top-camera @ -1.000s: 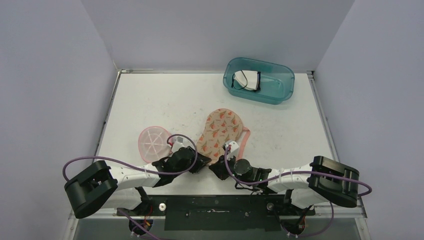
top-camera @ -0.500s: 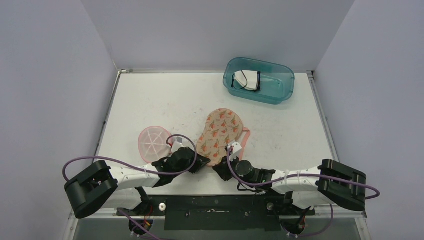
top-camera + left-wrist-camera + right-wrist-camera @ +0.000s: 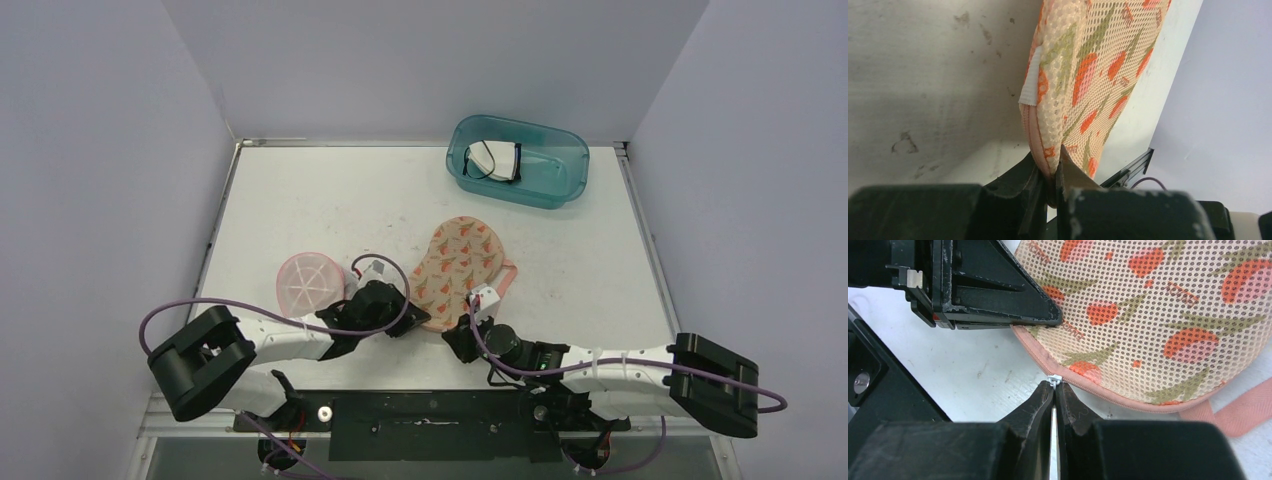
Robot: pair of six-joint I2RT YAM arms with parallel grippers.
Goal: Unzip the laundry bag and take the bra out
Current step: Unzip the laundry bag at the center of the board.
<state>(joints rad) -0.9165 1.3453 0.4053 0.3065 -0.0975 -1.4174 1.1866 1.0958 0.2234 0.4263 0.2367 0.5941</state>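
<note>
The laundry bag (image 3: 460,262) is a mesh pouch printed with orange and green flowers and edged in pink, lying mid-table. My left gripper (image 3: 412,318) is shut on its near-left edge, and in the left wrist view the pink seam (image 3: 1040,150) is pinched between the fingers (image 3: 1048,172). My right gripper (image 3: 1054,386) is shut on the small white zipper pull (image 3: 1054,379) at the bag's near edge, also seen from above (image 3: 455,335). The zipper line looks closed. The bra is hidden.
A pink domed mesh piece (image 3: 304,283) lies left of the left gripper. A teal bin (image 3: 560,185) at the back right holds a white item with black trim (image 3: 495,160). The bag's pink strap (image 3: 506,278) trails to its right. Black rail (image 3: 430,410) along the near edge.
The left gripper has closed on the bag's edge. Both grippers and the bag have shifted to the right, with the right arm stretched out lower.
</note>
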